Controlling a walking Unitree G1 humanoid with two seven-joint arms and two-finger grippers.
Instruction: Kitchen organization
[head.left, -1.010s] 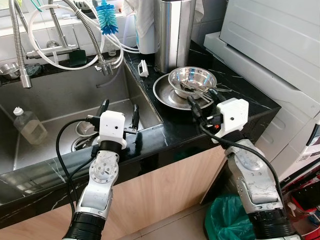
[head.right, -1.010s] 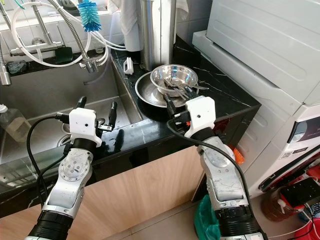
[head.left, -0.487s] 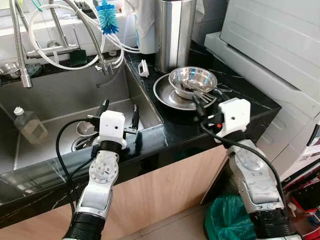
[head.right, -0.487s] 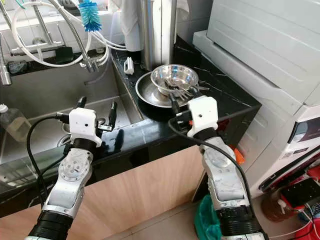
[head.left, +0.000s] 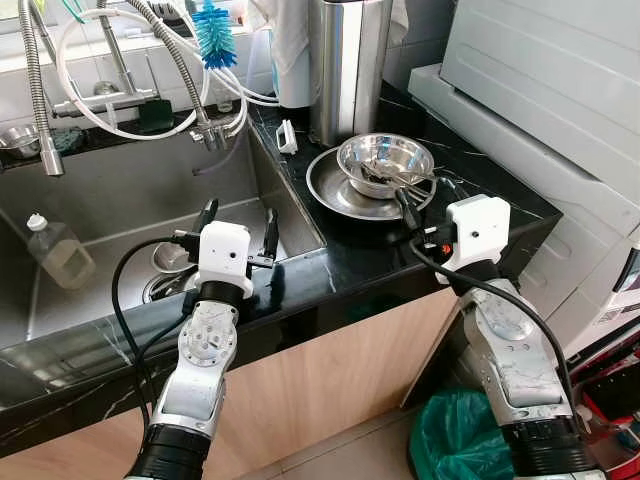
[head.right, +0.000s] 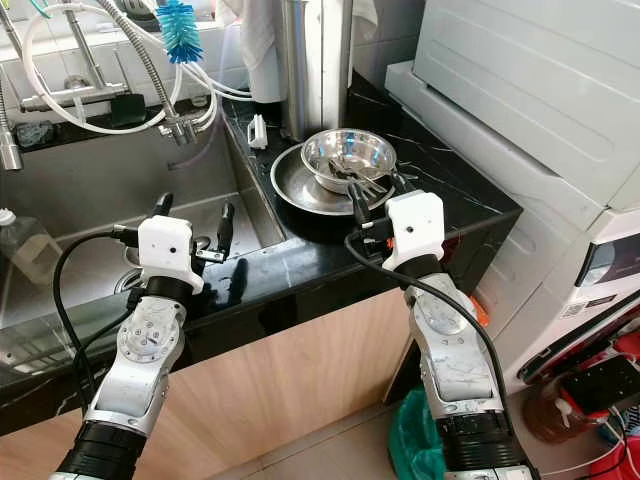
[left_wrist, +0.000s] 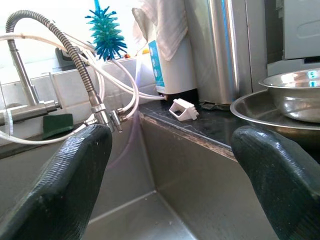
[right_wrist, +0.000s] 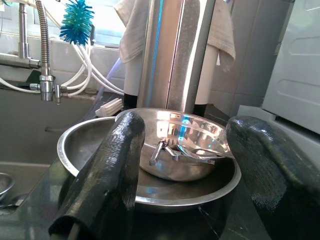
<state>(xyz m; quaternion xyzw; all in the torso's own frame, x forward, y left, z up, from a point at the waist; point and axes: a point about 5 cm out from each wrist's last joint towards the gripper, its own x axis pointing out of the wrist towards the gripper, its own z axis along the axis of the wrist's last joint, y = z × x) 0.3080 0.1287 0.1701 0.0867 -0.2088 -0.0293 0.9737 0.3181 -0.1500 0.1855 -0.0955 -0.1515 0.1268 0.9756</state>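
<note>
While our right claw (head.left: 415, 208) hovers spread before the steel bowl (head.left: 385, 162) of cutlery (right_wrist: 176, 151) on the tabletop (head.left: 340, 262) — left claw (head.left: 238, 223) spread over the sink (head.left: 110, 200) — we judge a level, centred rim approach best.

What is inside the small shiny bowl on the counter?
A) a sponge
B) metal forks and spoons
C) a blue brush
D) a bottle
B: the small steel bowl holds metal cutlery, and it sits inside a wider steel basin just ahead of the right end effector.
</note>
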